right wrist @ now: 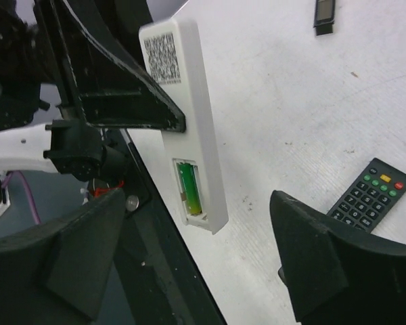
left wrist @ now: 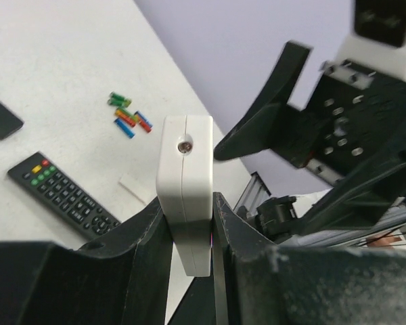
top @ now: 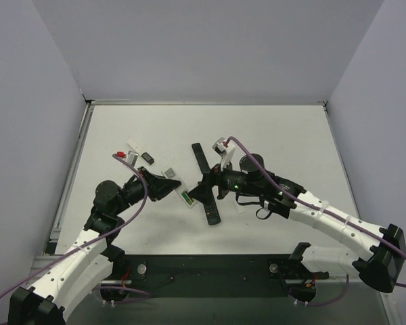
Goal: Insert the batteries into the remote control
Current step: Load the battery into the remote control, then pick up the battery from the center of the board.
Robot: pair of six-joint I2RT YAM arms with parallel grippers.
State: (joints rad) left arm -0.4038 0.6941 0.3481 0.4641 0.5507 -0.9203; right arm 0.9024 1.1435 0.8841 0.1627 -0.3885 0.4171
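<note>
My left gripper (left wrist: 189, 206) is shut on the white remote control (left wrist: 186, 162), clamping its sides and holding it above the table. In the right wrist view the remote (right wrist: 193, 122) shows its code-labelled back with the bay open and one green battery (right wrist: 188, 188) lying inside. My right gripper (right wrist: 203, 271) is open and empty, its fingers spread just short of the remote's bay end. Several loose batteries (left wrist: 130, 116) in green, red and blue lie on the table beyond. In the top view the remote (top: 185, 195) is between both grippers.
A black remote with coloured buttons (left wrist: 61, 193) lies beside the held remote and also shows in the right wrist view (right wrist: 369, 196). A small flat white piece (left wrist: 135, 189) lies near it. A dark object (top: 147, 158) and a white strip (top: 134, 144) lie further back left.
</note>
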